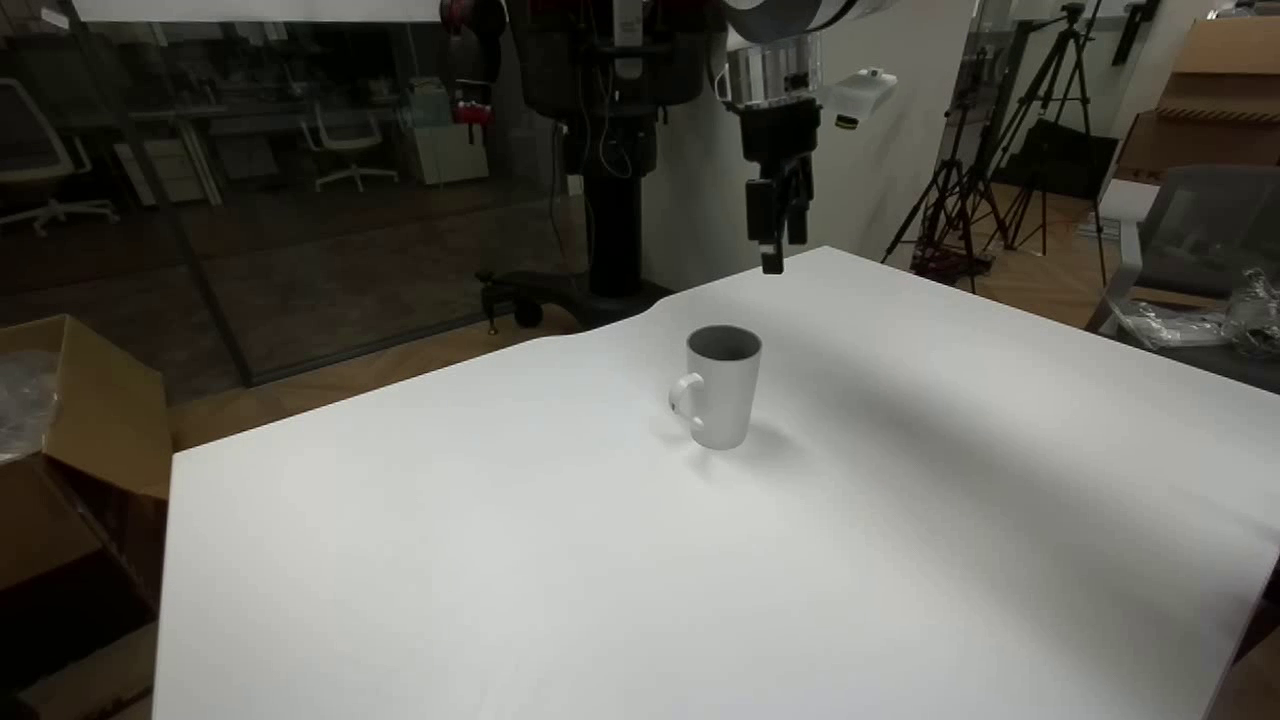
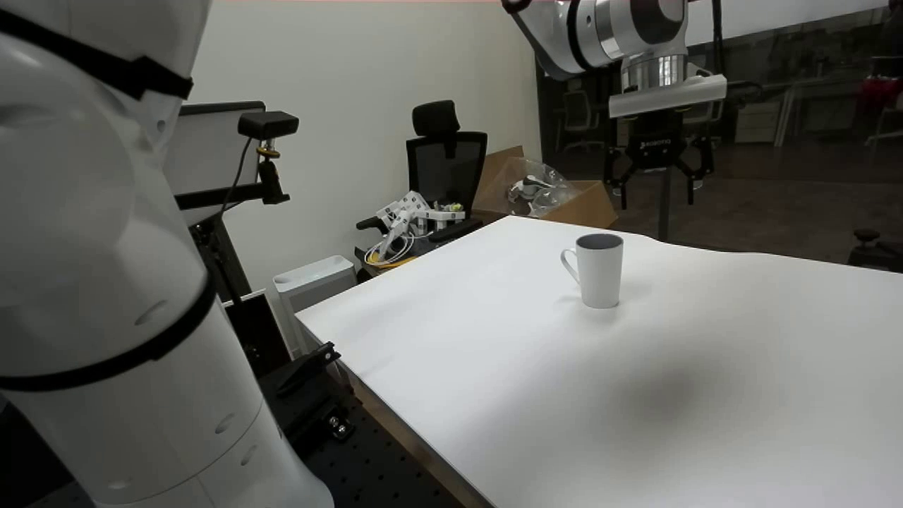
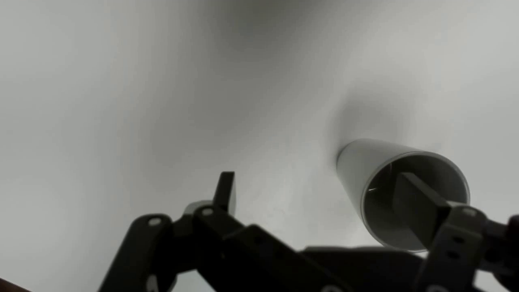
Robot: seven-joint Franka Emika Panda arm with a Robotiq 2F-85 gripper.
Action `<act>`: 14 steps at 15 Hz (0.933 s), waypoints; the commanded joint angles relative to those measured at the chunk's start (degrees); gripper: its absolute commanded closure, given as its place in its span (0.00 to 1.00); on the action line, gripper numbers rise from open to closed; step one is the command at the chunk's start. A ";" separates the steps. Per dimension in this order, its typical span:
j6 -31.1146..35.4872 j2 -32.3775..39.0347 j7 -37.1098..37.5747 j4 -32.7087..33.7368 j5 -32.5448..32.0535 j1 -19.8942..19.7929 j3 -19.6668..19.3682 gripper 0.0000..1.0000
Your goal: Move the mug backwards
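While the gripper (image 2: 657, 202) hangs above the counter (image 1: 420, 560), fingers (image 3: 417, 200) wide apart, empty, the mug (image 1: 730, 395) stands upright near the wavy edge, handle (image 1: 677, 392) toward the edge by the box (image 1: 112, 410).

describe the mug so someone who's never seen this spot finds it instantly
Start from the big white table. On it, standing upright, is the mug, lower than the black gripper. Unlike that gripper, it is white outside and grey inside, with a loop handle.

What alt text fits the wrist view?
Upright white mug, dark inside, on a white table, seen from above and partly hidden behind one finger of the open black hand. The other finger is left of the mug in frame.
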 commanded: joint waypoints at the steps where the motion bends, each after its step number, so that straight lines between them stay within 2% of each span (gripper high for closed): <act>1: 0.17 3.54 0.03 2.89 -2.05 0.83 1.11 0.00; 14: -1.81 12.40 -4.22 10.22 -3.42 1.38 2.55 0.00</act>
